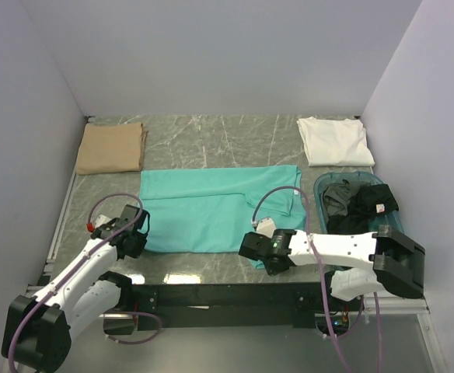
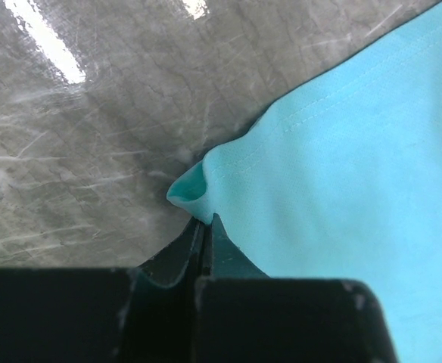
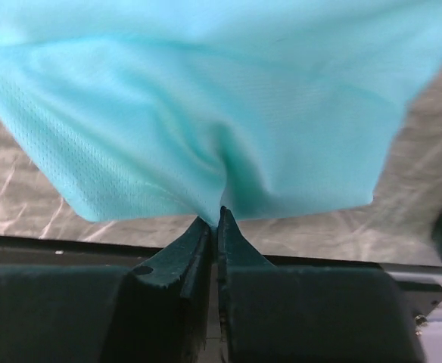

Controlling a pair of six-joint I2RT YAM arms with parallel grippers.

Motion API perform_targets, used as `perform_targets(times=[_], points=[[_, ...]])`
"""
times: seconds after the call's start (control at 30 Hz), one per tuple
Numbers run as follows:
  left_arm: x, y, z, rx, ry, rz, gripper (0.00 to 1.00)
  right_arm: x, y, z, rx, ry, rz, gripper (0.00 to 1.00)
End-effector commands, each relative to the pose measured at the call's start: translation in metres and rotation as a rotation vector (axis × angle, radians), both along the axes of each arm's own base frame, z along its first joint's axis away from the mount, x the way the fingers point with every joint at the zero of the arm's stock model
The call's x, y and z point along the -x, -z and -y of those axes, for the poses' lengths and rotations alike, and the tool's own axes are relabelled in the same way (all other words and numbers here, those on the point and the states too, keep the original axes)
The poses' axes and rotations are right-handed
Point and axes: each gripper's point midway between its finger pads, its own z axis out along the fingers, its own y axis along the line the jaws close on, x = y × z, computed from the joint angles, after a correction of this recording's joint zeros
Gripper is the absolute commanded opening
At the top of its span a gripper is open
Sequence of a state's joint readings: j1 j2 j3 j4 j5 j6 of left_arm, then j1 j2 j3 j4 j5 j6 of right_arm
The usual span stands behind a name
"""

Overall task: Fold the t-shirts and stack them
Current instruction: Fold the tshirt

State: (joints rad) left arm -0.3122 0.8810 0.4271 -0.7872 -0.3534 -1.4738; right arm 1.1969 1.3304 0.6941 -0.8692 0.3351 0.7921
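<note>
At the far left corner of the marble table [image 1: 211, 140] lies a tan t-shirt [image 1: 110, 148], folded into a neat rectangle. Nearer to me on that side, the left gripper [image 2: 206, 227] has its jaws pressed fully together on the near left corner of the teal t-shirt [image 1: 211, 210], and the pinched hem bunches up into a small peak just above the fingertips. The teal t-shirt itself lies spread flat across the middle of the table, wide from left to right. At its near right edge the right gripper [image 3: 219, 219] is likewise clamped tight on a fold of the same cloth, which puckers where the jaws meet. Far right, a folded white t-shirt [image 1: 334, 140] lies by the back wall. In front of it, a blue-green tub [image 1: 318, 186] holds crumpled dark grey t-shirts [image 1: 351, 203].
</note>
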Motion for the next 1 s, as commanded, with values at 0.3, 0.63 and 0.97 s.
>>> perform_targets(times=[0.3,0.63,0.97], points=[[-0.029,-0.041,0.008,0.005,0.039,0.087,0.01,-0.071,-0.076,-0.006,-0.116,0.073,0.197,0.01],[-0.056,-0.056,0.003,-0.013,-0.015,0.103,0.01,-0.127,-0.099,-0.013,-0.155,0.147,0.258,0.0],[-0.088,-0.052,0.002,0.012,-0.012,0.082,0.01,-0.173,-0.106,-0.018,-0.159,0.166,0.288,0.0]])
